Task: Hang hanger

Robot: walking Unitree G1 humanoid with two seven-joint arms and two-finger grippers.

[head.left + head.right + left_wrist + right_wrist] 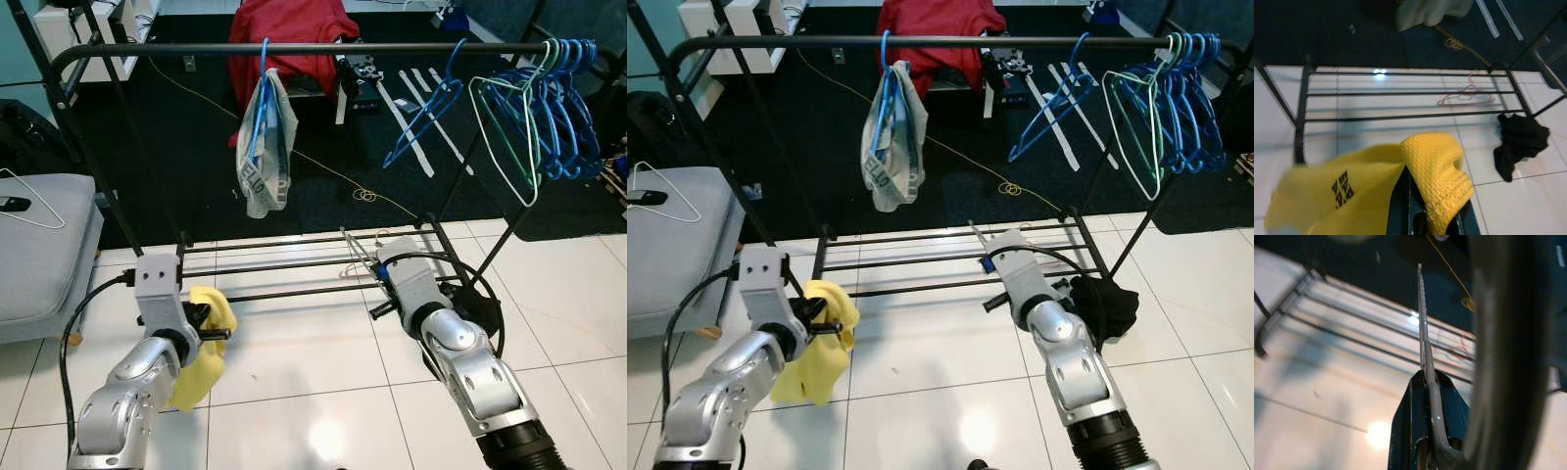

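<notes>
Black clothes rack (294,47) ahead, top rail across the upper part of the head view, low shelf of bars (313,264) down at the tiled floor (313,382); on the rail, a blue hanger carrying a pale printed garment (263,147) left of centre, a lone blue hanger (423,110) tilted further right, a bunch of blue and pale green hangers (549,108) crowded at the right end; red cloth (292,34) on the dark carpet behind the rack; grey cushion (39,245) at the far left with a thin white hanger (34,206) lying on it; black cloth (1105,304) crumpled on the tiles beside the rack's right foot; pink hanger (1466,94) lying under the shelf bars

Left gripper (211,328) low, in front of the shelf's left part, fingers pinched on a yellow garment (201,357); textured yellow fold (1437,171) bunched over the black fingers (1405,205) in the left wrist view, dark print on the flatter part of the fabric

Right gripper (1429,431) low, in front of the shelf's middle, fingers pressed together on a thin pale wire hanger (1422,333); wire running straight out from the fingertips toward the shelf bars; from the head, same hanger (355,253) faint against the bars, well above the floor, well below the top rail and apart from the hangers on it
</notes>
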